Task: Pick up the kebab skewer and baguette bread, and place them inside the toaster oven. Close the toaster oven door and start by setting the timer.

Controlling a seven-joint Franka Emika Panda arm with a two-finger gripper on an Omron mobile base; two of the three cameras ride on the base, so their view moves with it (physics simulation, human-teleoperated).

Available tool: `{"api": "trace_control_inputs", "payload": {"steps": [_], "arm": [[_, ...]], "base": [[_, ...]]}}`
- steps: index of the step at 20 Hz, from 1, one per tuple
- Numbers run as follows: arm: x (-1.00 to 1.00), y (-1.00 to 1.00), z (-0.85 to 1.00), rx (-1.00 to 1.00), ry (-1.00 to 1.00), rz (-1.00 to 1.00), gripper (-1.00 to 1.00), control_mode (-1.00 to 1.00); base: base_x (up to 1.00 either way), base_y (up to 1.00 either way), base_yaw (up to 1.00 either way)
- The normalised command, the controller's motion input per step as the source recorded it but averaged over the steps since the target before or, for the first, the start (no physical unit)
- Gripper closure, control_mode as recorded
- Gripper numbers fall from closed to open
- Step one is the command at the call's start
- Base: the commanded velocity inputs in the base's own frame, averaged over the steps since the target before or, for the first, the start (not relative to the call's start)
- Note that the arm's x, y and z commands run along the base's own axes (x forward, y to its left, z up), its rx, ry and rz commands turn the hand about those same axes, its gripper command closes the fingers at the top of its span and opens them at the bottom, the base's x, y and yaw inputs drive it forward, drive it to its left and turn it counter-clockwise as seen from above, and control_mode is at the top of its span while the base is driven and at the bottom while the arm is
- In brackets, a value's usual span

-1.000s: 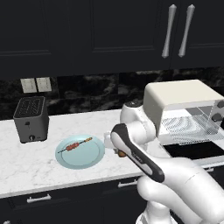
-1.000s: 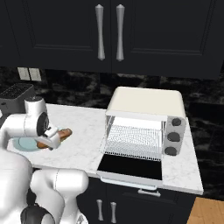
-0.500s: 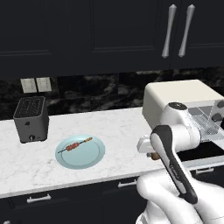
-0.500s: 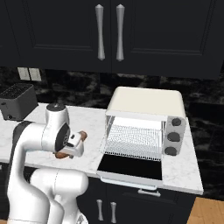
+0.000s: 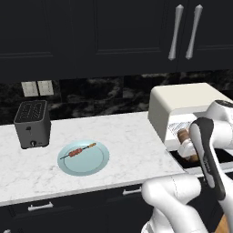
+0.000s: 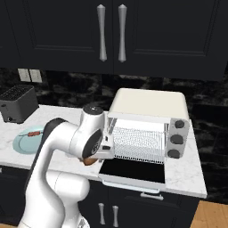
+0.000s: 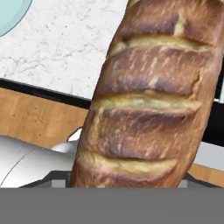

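- Baguette bread (image 7: pixel 148 96) pinched in the tool (image 5: pixel 189 148), held in the air just in front of the toaster oven (image 6: pixel 149 122), above the lowered toaster oven door (image 6: pixel 133 171) near its left end.
- In the hand view, loaf long axis running bottom to top with a slight lean right, scored crust facing the camera; fingertips hidden behind it.
- Jaws spread wide around the plump loaf, closed on it.
- Kebab skewer (image 5: pixel 81 151) lying flat on a pale blue plate (image 5: pixel 98 164), long axis slanted, far end pointing right and toward the back wall in the left base view; well apart from the oven.
- Oven mouth open, wire rack (image 6: pixel 138 142) bare, grey knobs (image 6: pixel 177 139) stacked on the right side.
- Door hanging out past the front edge of the surface (image 5: pixel 132 141).
- Wide stretch of bare marble between plate and oven.
- Dark slot toaster (image 5: pixel 32 124) at the far left, near the back wall.
- Plate sitting close to the front edge.
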Motion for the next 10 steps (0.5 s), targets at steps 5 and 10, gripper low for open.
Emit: {"api": "trace_control_inputs", "payload": {"steps": [5, 10], "arm": [[0.13, -0.69, 0.0, -0.01, -0.03, 0.21, 1.0, -1.0], [0.36, -0.46, 0.0, 0.0, 0.0, 0.11, 1.0, -1.0]], "base": [[0.0, 0.0, 0.0], [0.0, 0.0, 0.0]]}}
